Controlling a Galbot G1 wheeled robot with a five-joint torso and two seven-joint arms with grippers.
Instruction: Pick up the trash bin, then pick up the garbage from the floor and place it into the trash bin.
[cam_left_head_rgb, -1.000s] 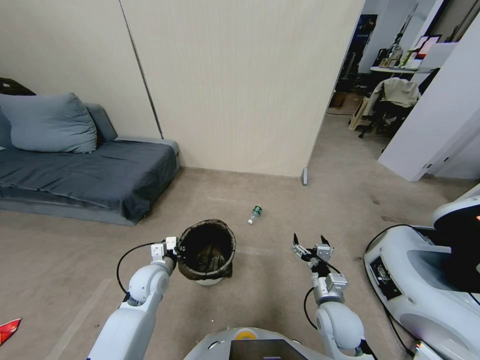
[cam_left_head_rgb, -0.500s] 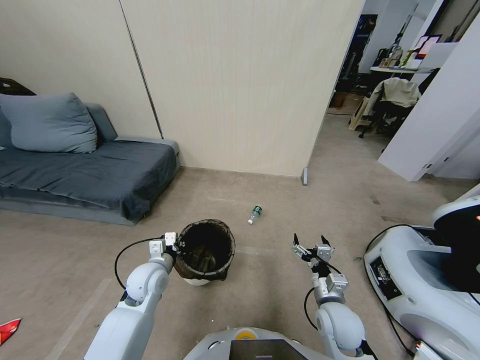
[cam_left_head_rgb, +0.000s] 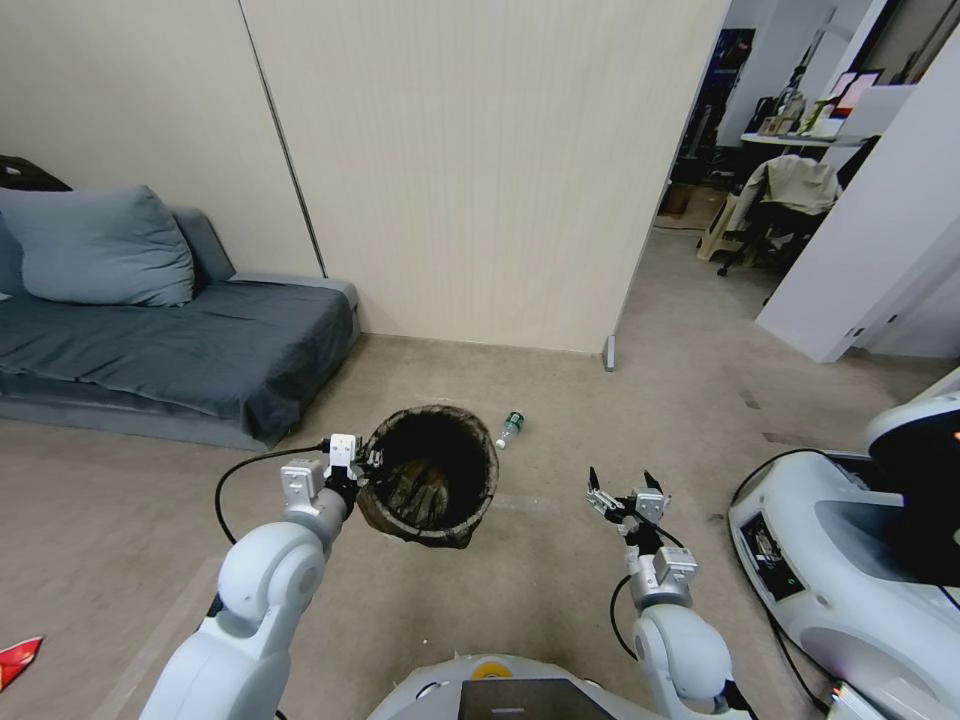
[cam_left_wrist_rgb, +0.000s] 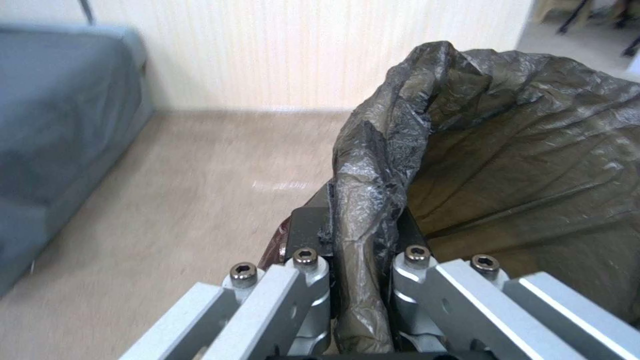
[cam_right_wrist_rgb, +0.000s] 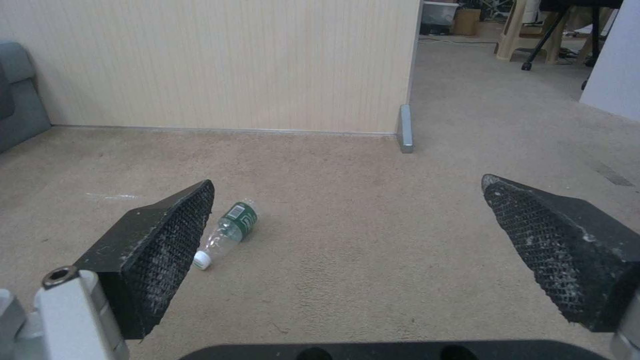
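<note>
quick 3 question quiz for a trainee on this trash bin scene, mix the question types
1. True or false: the left gripper is clamped on the bagged rim of the trash bin.
2. The right gripper is: A) open and empty B) shut on the bottle C) inside the bin
3. Fill in: the clear plastic bottle lies on the ____.

Key: 1 true; 2 A; 3 floor

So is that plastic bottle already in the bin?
No, the bottle lies on the carpet, apart from the bin.
</note>
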